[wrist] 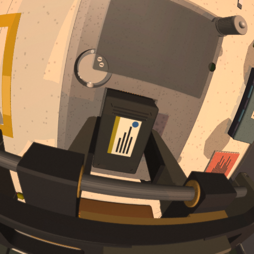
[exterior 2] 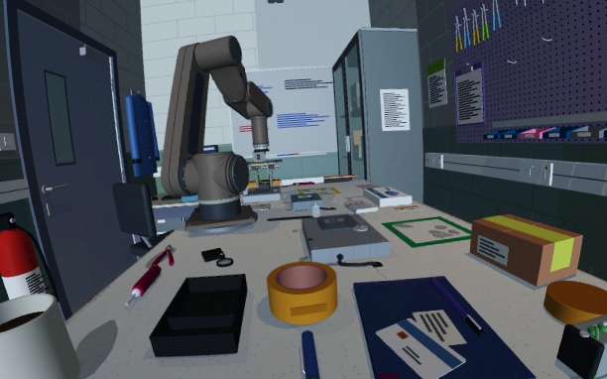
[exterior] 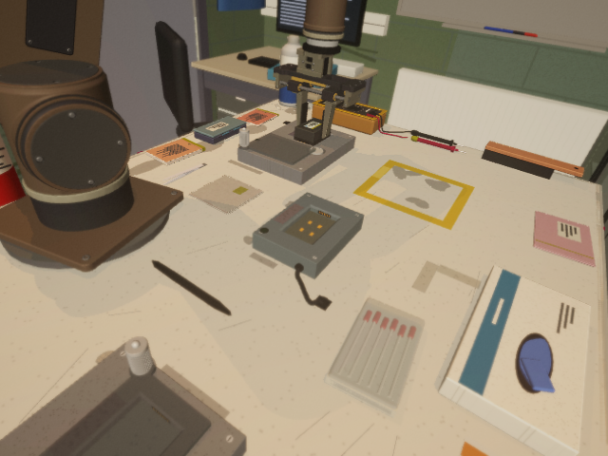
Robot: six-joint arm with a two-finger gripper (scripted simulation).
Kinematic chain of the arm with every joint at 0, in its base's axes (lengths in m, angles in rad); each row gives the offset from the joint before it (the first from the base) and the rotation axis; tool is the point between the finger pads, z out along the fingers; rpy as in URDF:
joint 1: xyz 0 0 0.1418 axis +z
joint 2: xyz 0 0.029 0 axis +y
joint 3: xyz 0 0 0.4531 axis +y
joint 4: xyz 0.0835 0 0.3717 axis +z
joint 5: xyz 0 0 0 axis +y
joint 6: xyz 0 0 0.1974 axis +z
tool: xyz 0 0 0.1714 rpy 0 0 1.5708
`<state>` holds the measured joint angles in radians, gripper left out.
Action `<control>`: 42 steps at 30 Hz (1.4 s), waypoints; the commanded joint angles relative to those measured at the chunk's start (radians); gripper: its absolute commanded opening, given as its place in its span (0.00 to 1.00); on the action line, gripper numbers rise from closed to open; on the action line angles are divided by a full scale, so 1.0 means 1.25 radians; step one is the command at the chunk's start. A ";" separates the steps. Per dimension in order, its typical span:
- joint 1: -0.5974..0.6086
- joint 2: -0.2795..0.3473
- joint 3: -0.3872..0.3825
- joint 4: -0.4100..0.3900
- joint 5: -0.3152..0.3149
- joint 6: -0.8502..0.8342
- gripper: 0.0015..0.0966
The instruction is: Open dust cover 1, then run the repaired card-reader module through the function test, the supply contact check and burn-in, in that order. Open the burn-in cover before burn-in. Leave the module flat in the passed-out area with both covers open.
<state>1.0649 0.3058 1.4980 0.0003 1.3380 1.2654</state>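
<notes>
The dark card-reader module (wrist: 124,132) (exterior: 311,131), with a white barcode label, is gripped by my gripper (exterior: 314,128) (wrist: 122,154), which is closed on its sides. It sits in the socket of the far grey test station (exterior: 296,149). That station's flat grey dust cover (exterior: 280,147) (wrist: 157,47) is swung aside on its pivot (wrist: 92,67), with a knurled knob (wrist: 230,25) at its corner. A second station (exterior: 308,231) with four orange contacts lies mid-table. A third station (exterior: 123,412) with a closed cover and knob (exterior: 137,354) is nearest the side camera. The yellow-framed area (exterior: 414,192) lies to the right.
My arm's brown base (exterior: 69,162) stands at the left. A white box (exterior: 520,353), a tray of red-tipped sticks (exterior: 375,351), a black pen (exterior: 190,287), a pink booklet (exterior: 564,238), a yellow multimeter (exterior: 351,115) and its probes (exterior: 432,140) lie around the stations.
</notes>
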 commanded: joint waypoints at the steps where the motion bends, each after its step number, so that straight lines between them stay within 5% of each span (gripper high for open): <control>1: 0.000 0.000 -0.001 0.000 0.000 0.000 0.03; 10: 0.000 -0.007 -0.012 0.000 0.018 0.000 0.03; 29: 0.001 -0.053 -0.128 0.000 0.179 0.001 0.03; 42: 0.001 -0.060 -0.161 0.000 0.220 0.001 0.03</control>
<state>1.0658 0.2331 1.3017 0.0000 1.6110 1.2664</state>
